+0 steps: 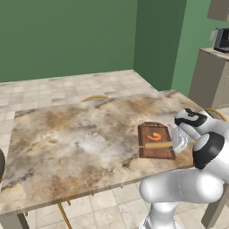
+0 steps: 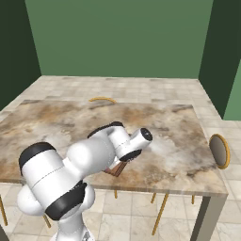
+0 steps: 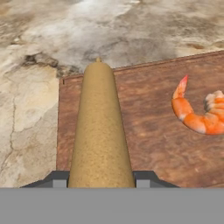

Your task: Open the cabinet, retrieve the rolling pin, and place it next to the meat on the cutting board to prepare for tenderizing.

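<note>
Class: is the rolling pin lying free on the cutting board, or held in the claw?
Held. The claw fingers flank the rolling pin, which stretches over the cutting board beside the meat. Whether it touches the board, cannot tell.

A light tan rolling pin (image 3: 100, 131) lies over a dark reddish-brown cutting board (image 3: 148, 144) bearing orange-red meat (image 3: 199, 111) with paler streaks, on a mottled brown-and-cream marble table (image 1: 67, 138) before green walls (image 1: 67, 36).

Rolling pin (image 3: 100, 131) near end hidden between finger tips. Meat (image 3: 199, 113) cut off at right edge. Cutting board (image 2: 116, 170) mostly hidden behind arm.
</note>
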